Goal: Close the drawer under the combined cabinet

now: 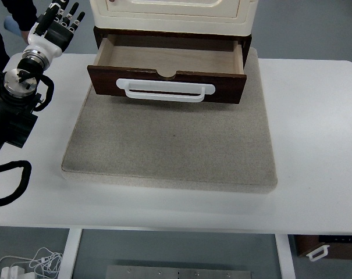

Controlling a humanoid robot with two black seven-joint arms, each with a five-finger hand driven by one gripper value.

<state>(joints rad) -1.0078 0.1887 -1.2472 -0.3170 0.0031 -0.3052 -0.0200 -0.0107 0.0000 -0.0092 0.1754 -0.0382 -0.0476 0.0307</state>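
A dark brown wooden drawer (170, 58) stands pulled out under the cream cabinet (176, 11) at the top middle. Its inside is bare light wood, and a white bar handle (165, 90) runs across its front panel. My left hand (58, 23) is raised at the top left, off to the left of the drawer and apart from it, fingers spread and holding nothing. Its arm (18, 93) comes in from the left edge. The right arm does not show.
The cabinet stands on a grey felt mat (170, 145) that lies on a white table (315, 145). Black cables loop at the left edge (10, 183). A small brown box with a white handle (324, 247) sits on the floor at bottom right.
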